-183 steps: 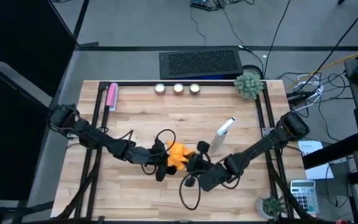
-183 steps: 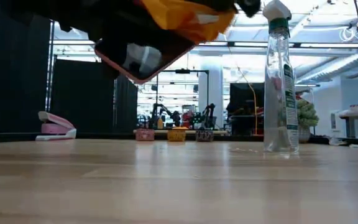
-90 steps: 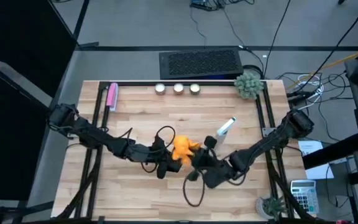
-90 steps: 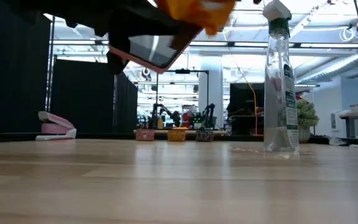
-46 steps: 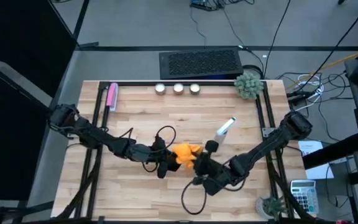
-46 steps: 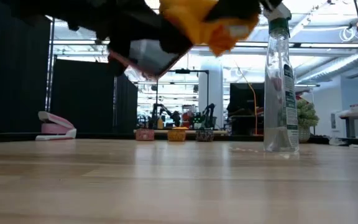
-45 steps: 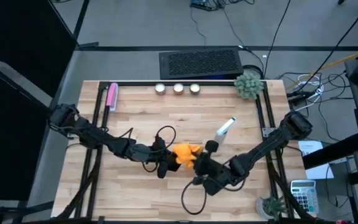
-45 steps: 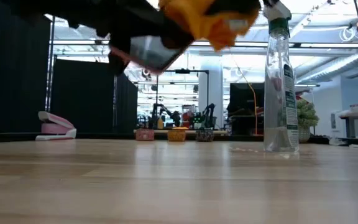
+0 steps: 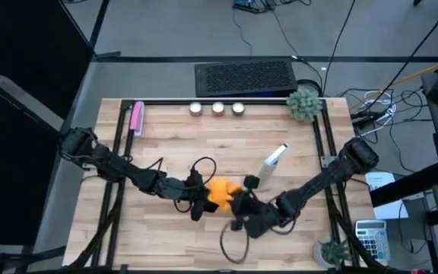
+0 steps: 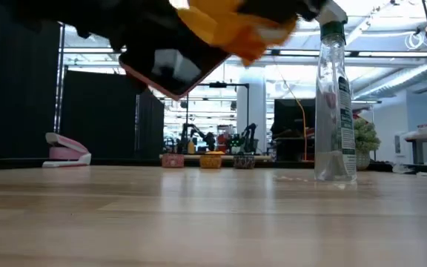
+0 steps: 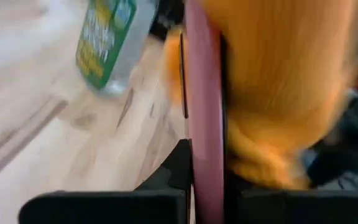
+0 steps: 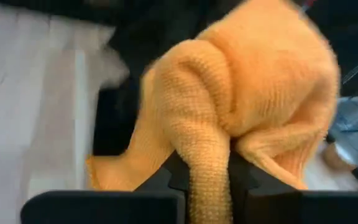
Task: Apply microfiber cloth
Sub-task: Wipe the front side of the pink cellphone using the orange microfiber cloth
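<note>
Orange microfiber cloth (image 9: 218,192) pinched in right end effector (image 9: 235,199), shifted slightly left — against phone (image 10: 170,65) clamped by left end effector (image 9: 201,200), above the desk (image 9: 280,129).

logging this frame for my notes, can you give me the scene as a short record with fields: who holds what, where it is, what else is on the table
left gripper: shut on the phone, held on edge in the air above the table
right gripper: shut on the microfiber cloth
cloth position: bunched, pressed against the phone's face, mid-table toward the front
spray bottle: upright on the table, right of the grippers
pink flat thing: far left corner
three small containers: in a row at the far edge
small plant: far right corner
</note>
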`<action>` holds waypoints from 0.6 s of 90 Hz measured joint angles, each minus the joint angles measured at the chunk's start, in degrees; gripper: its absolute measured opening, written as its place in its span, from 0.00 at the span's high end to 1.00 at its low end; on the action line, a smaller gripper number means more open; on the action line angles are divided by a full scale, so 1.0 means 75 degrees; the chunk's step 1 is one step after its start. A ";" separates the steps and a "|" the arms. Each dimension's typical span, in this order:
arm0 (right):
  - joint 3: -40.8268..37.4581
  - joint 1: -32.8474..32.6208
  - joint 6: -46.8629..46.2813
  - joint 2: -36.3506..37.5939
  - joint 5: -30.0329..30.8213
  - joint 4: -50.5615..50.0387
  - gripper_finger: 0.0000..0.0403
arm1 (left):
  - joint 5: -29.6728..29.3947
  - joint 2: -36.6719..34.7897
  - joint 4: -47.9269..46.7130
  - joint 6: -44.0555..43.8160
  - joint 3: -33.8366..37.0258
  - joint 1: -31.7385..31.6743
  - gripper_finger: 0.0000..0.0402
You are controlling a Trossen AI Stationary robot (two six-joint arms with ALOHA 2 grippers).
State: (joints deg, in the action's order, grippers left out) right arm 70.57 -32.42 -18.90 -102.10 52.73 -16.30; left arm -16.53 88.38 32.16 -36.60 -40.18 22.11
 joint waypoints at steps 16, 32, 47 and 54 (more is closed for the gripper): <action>-0.0021 0.0125 0.0148 0.0439 0.0703 -0.0193 0.94 | -0.0245 -0.0041 0.0245 -0.0012 -0.0026 -0.0015 0.97; -0.0013 0.0570 0.1754 0.0300 0.0333 0.2141 0.94 | -0.0135 -0.0041 0.0274 -0.0023 -0.0026 -0.0046 0.97; 0.0007 0.0580 0.1522 -0.0158 -0.0319 0.2065 0.94 | 0.0039 0.0005 -0.0072 -0.0021 0.0003 -0.0047 0.97; 0.0033 0.0446 0.0914 -0.0191 -0.0290 0.1290 0.94 | 0.0028 0.0009 -0.0066 -0.0017 0.0006 -0.0062 0.97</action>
State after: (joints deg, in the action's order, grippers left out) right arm 70.81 -29.08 -12.05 -103.53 50.55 -6.62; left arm -16.32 88.44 31.67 -36.73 -40.14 21.65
